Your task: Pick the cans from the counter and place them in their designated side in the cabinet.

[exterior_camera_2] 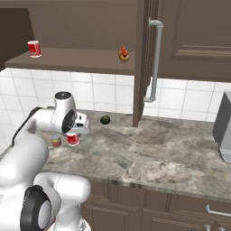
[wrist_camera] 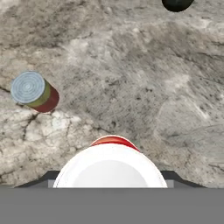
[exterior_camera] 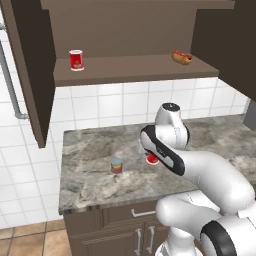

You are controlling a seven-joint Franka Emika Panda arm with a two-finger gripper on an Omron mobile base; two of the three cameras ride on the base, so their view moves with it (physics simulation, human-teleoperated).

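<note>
cans are the whole story here, and the one that matters is the red can (exterior_camera: 152, 159) tucked under the gripper (exterior_camera: 151, 158). from the left base view you can just see a bit of red poking out below the wrist, above the counter (exterior_camera: 90, 185), with the arm covering the rest, so whether it's off the stone i can't tell from there. the short can (exterior_camera: 116, 165) stands on the slab off to the arm's left, well apart. up in the cabinet (exterior_camera: 130, 70) there's already another red can (exterior_camera: 76, 59) on the left end of the shelf and a hot dog (exterior_camera: 182, 56) on the right end. right base view next: the red can (exterior_camera_2: 72, 139) hangs straight below the hand (exterior_camera_2: 73, 135), upright, and the jaws look spread wide around it, the short can (exterior_camera_2: 56, 142) just beside it, a dark round fruit (exterior_camera_2: 105, 119) further back. hand view: the red can's white top (wrist_camera: 109, 168) sits dead centre at the bottom, between the finger tips, long axis pointing along the gripper. i'd guess the next move is straight up and over to the shelf, which sits high and behind.
</note>
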